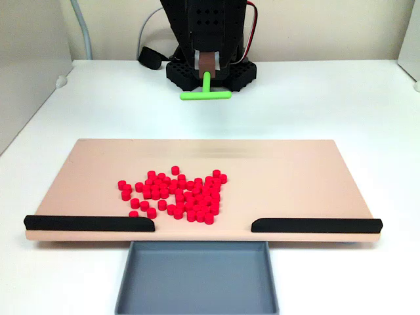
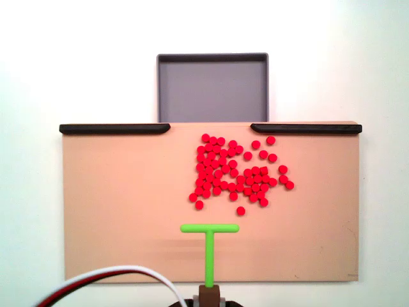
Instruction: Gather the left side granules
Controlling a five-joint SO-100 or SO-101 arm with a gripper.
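Note:
Dozens of small red granules lie in a loose cluster on the tan board, left of centre in a fixed view (image 1: 177,193) and right of centre in a fixed view from above (image 2: 236,173). A few sit apart at the cluster's edges. My gripper (image 1: 208,65) (image 2: 209,294) is shut on the stem of the green T-shaped tool (image 1: 206,92) (image 2: 209,249). The tool's crossbar is at the arm's side of the board, apart from the granules, with one stray granule (image 2: 241,210) nearest to it.
The tan board (image 1: 295,170) (image 2: 115,204) has two black rails (image 1: 88,223) (image 1: 315,225) along its far edge from the arm, with a gap between them. A grey tray (image 1: 197,282) (image 2: 212,89) sits below that gap. Cables (image 2: 115,278) trail near the arm's base.

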